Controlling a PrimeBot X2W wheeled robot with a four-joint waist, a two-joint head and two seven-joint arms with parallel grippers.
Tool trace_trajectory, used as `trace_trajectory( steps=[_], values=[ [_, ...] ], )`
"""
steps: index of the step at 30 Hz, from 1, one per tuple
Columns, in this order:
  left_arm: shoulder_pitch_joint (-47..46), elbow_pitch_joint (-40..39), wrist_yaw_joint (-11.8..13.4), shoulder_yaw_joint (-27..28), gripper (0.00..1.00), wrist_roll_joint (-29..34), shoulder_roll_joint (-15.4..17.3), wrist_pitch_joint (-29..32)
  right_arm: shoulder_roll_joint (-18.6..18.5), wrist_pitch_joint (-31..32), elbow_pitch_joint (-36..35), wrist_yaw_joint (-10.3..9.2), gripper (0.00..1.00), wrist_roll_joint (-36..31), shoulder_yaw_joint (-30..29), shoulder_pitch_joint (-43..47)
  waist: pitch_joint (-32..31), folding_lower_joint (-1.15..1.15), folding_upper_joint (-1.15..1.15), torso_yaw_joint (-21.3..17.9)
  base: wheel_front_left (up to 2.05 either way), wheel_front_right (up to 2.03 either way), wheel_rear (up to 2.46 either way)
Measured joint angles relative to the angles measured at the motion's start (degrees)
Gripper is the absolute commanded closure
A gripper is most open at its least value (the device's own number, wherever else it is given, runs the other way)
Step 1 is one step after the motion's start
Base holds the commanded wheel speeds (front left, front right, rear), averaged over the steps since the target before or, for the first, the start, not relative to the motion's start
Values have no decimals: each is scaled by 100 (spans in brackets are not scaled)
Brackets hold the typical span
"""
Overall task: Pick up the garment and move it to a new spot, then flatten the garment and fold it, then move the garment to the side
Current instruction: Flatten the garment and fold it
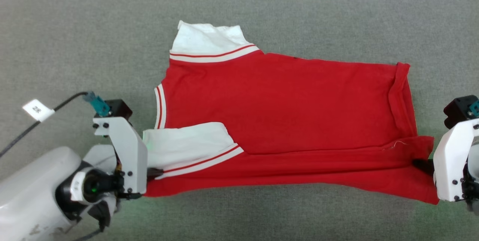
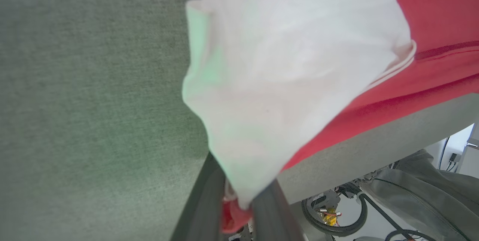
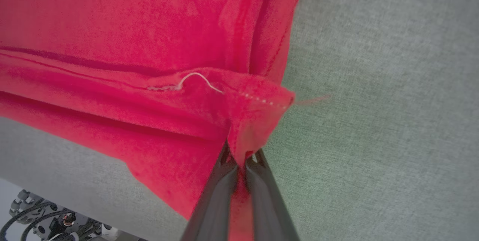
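- Looking down from the head camera, I see the garment [image 1: 284, 98] spread sideways near the middle of the grey-covered bench [image 1: 75, 46], with its neck end toward my left and its hem [image 1: 402, 98] toward my right.
- The far sleeve [image 1: 209, 39] is white and lies flat, pointing away from me, with red-and-white striped trim [image 1: 213, 55] where it meets the red body.
- The near sleeve [image 1: 187, 145] is folded inward over the red cloth.
- My left pincer [image 1: 153, 173] is clenched on the garment at its near left corner. In the left wrist view the two dark fingers [image 2: 204, 203] pinch white sleeve cloth and a bit of red (a green glow tints the white).
- My right pincer [image 1: 421, 166] is clenched on the near right corner by the hem. The right wrist view shows the pincer [image 3: 241, 158] squeezing a bunched red tip, with a loose pale thread [image 3: 198, 78] just above it.
- The garment's near edge runs almost straight between the two pincers, close to the bench's front edge.
- A dark cable [image 1: 63, 102] carrying a white tag [image 1: 37, 110] trails off my left wrist.
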Motion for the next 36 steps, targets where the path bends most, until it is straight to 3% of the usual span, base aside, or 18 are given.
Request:
trace_trajectory(
  steps=[7,17,18,20,21,36],
  values=[
    [114,299,-65,-24,100,-86,-265,-73,271,-182,226,0,100,-154,21,71,202,0,0,-59,0,0,0],
    [48,937,-342,-26,100,-144,-566,8,344,-416,720,0,100,-227,226,-181,297,0,0,-131,0,0,0],
    [27,970,-369,-38,91,-115,-587,7,343,-441,775,0,100,-227,241,-202,279,0,0,-128,0,0,0],
    [-30,1016,-436,-67,40,-43,-602,4,341,-486,862,0,100,-241,279,-239,233,0,0,-119,0,0,0],
    [-62,1034,-444,-79,0,2,-597,-8,338,-520,909,0,100,-243,290,-247,205,0,0,-113,0,0,0],
    [-555,555,-448,21,0,635,-211,-355,298,-803,1216,0,100,-245,339,-188,-141,0,0,59,0,0,0]
  ],
)
